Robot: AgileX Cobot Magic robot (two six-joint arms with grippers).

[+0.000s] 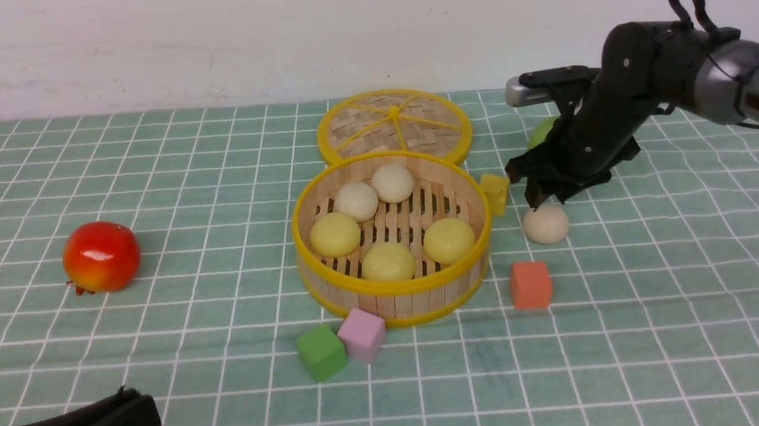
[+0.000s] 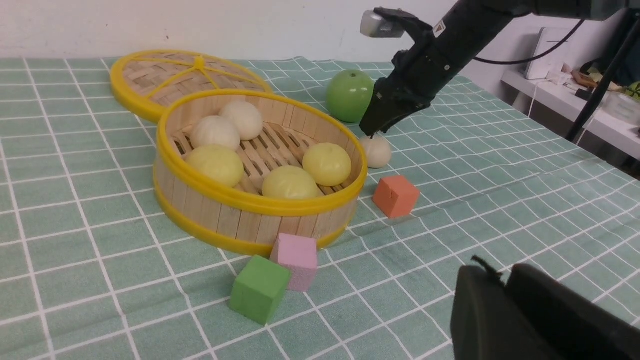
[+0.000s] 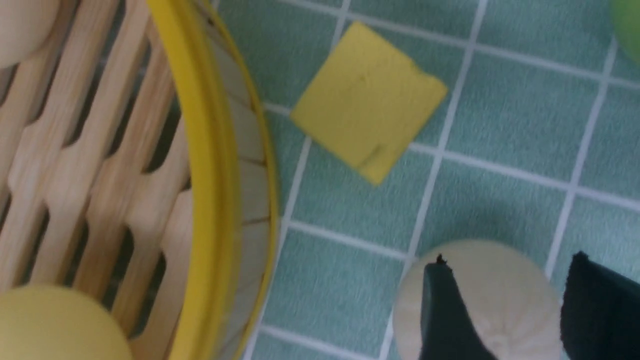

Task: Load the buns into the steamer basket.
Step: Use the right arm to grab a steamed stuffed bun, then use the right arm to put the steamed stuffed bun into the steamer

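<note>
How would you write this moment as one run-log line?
steamer basket: five buns inside | off-white bun: outside, on cloth | right gripper: open, just above that bun | left gripper: away

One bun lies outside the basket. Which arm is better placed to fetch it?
Right. The right pincer hangs just above the off-white bun beside the steamer basket; the left pincer is far off on the other side.

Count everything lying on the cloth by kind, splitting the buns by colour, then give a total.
Yellow buns: 3
White buns: 3
Cubes: 4
Fruit: 2
Basket: 1
Lid: 1
Total: 14
</note>
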